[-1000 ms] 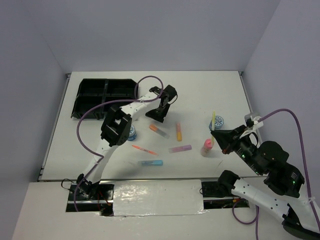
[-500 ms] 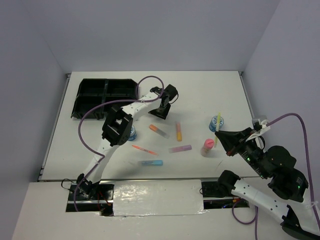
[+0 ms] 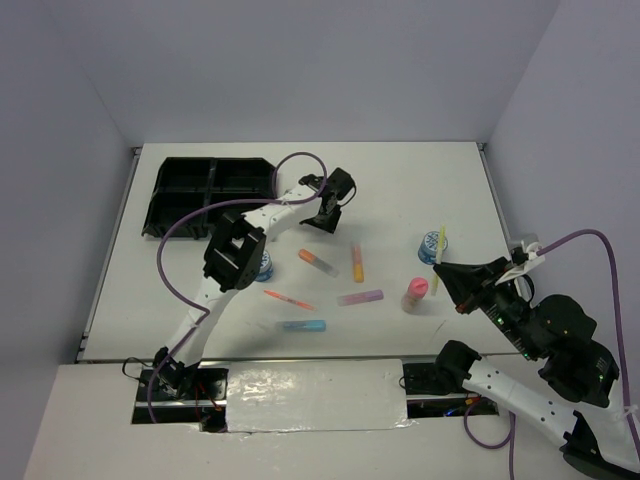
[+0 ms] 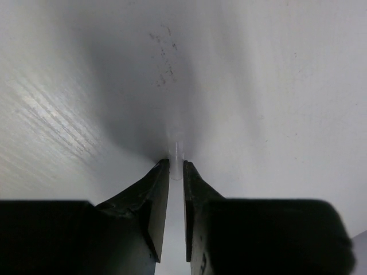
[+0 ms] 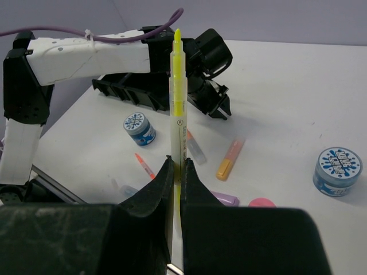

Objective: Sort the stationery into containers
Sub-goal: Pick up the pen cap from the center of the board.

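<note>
My right gripper (image 3: pixel 441 268) (image 5: pixel 176 163) is shut on a thin yellow pen (image 5: pixel 178 86) and holds it upright above the table's right side; the pen also shows in the top view (image 3: pixel 440 243). My left gripper (image 3: pixel 325 218) (image 4: pixel 176 165) is closing on a thin pale stick (image 4: pixel 176 152), its tips close over the table right of the black four-compartment tray (image 3: pixel 210 190). On the table lie an orange highlighter (image 3: pixel 357 263), a purple one (image 3: pixel 361 297), a blue one (image 3: pixel 304 325), a clear orange-capped one (image 3: pixel 317 260), a pink pen (image 3: pixel 288 299), a pink-capped bottle (image 3: pixel 414 292) and two blue jars (image 3: pixel 431 245) (image 3: pixel 263 266).
The left arm's white links (image 3: pixel 235 250) partly cover the left blue jar. A purple cable (image 3: pixel 290 160) loops over the tray's right end. White walls stand on three sides of the table. The tray (image 5: pixel 129 94) shows behind the left arm in the right wrist view.
My right gripper has moved slightly right with the yellow pen. My left gripper has shifted slightly toward the back of the table.
</note>
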{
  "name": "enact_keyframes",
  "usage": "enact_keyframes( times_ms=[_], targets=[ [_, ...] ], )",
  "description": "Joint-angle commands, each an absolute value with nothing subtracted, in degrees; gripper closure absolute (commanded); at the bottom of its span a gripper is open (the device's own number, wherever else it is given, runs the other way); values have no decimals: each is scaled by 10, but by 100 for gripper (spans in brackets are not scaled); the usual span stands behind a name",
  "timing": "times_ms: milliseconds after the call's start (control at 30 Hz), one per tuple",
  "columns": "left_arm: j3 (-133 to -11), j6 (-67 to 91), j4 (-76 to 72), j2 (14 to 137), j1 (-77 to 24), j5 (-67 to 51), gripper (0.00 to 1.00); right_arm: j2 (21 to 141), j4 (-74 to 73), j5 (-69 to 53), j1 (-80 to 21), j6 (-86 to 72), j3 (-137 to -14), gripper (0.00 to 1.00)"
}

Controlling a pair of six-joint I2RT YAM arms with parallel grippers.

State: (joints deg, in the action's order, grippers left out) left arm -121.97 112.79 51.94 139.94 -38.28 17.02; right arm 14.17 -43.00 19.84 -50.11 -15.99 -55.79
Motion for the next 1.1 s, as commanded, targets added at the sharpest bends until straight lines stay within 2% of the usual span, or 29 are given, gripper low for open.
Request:
enact_keyframes(
  times_ms=[0, 300, 433, 500, 533, 733, 867, 900, 967, 1067],
  targets=[
    [-1175, 1107, 536, 1431, -371, 177, 72, 136, -431, 208, -500, -152, -562, 100],
    [-1153, 1039, 522, 1425, -358, 178, 74, 134, -433, 214, -500, -155, -565, 100],
    [-1133, 972, 505, 1398, -359, 198, 84, 132, -435, 217, -500, -156, -565, 100],
    [-1087, 908, 441, 1352, -361, 211, 98, 134, -438, 219, -500, -156, -566, 100],
    [-1054, 886, 391, 1335, -361, 213, 100, 135, -436, 219, -500, -157, -564, 100],
    [-997, 731, 302, 1217, -364, 190, 100, 143, -423, 205, -500, -177, -551, 100],
    [-934, 639, 232, 1110, -370, 142, 100, 163, -413, 192, -500, -192, -540, 100],
    [-915, 597, 185, 1090, -370, 96, 100, 166, -411, 187, -501, -196, -537, 100],
    [-905, 544, 199, 1053, -370, 80, 100, 171, -405, 183, -500, -198, -539, 100],
    [-955, 468, 309, 1036, -373, 80, 100, 180, -399, 178, -500, -198, -545, 100]
  ],
)
